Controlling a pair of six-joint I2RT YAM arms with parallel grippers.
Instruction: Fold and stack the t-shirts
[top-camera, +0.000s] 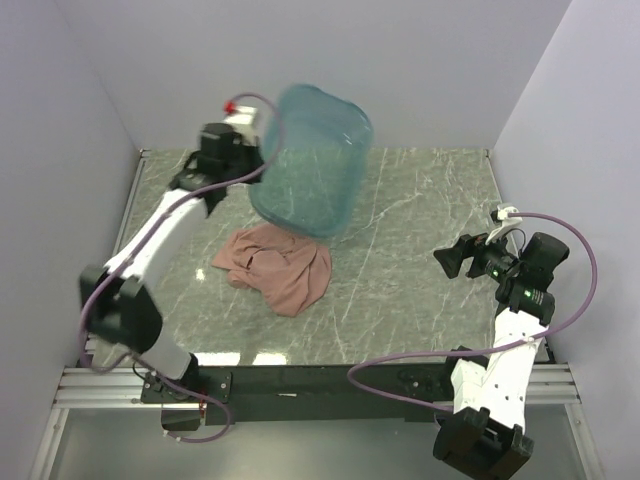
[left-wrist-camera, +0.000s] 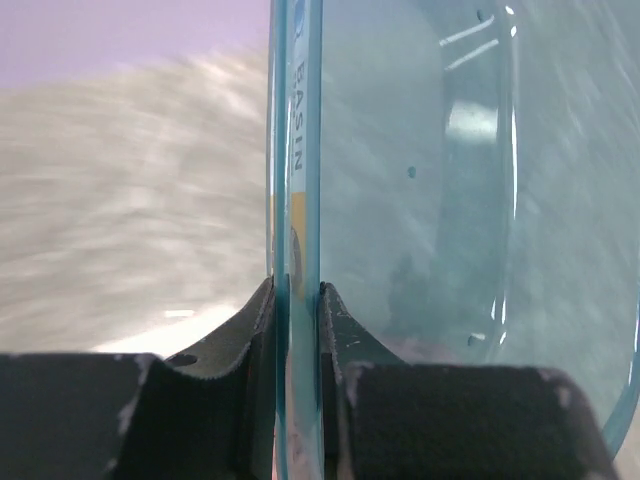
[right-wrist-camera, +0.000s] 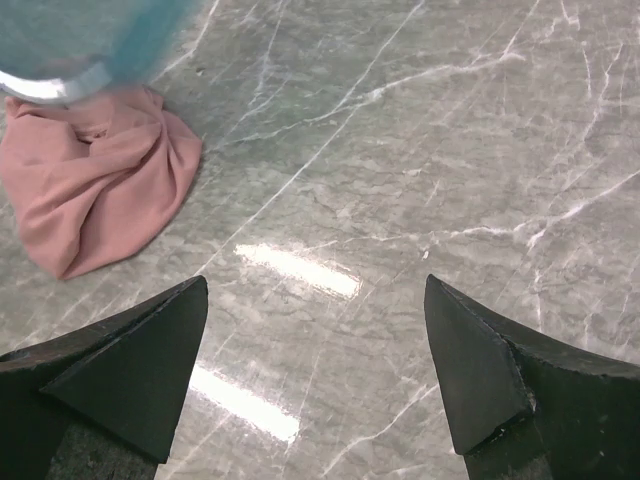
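1. Left gripper (left-wrist-camera: 296, 295) clamped on rim of teal bin (top-camera: 310, 160), tilted in the air above table (top-camera: 430, 200).
2. Right gripper (right-wrist-camera: 315, 340) wide open, holding nothing.
3. Crumpled pink t-shirt (top-camera: 280, 262) lying on table, just beneath bin.

The teal bin (top-camera: 310, 160) hangs tilted above the back of the grey marbled desk (top-camera: 420, 200), blurred. The left tool (top-camera: 250, 150) meets its left rim and seems to grip it, though the bin hides the fingers. The pink t-shirt (top-camera: 280, 265) lies crumpled on the desk just under the bin's near edge. The right tool (top-camera: 455, 256) hovers with its fingers spread, well apart from the shirt.
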